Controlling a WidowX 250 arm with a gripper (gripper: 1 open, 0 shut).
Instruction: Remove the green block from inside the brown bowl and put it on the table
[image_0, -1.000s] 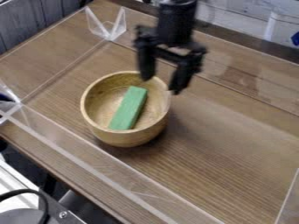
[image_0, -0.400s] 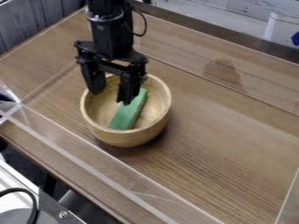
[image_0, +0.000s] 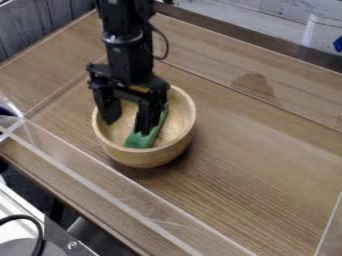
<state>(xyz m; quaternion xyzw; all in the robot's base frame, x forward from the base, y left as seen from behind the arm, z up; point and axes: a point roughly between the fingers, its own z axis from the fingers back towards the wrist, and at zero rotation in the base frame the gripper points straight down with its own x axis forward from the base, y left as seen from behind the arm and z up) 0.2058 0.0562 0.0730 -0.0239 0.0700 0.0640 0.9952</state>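
Above the bowl (image_0: 181, 148), the tool (image_0: 128, 124) is spread wide, presumably to straddle the green block (image_0: 142, 137) inside.

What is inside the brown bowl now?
Inside the bowl lies the green block, its lower end visible. The open gripper covers part of it and of the bowl's inside; what is behind cannot be seen.

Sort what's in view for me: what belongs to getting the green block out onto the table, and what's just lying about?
For the job:
- green block, inside the bowl
- brown bowl
- table, where the block goes
- gripper, fingers open over the bowl

Just lying about:
- white item at the top right edge
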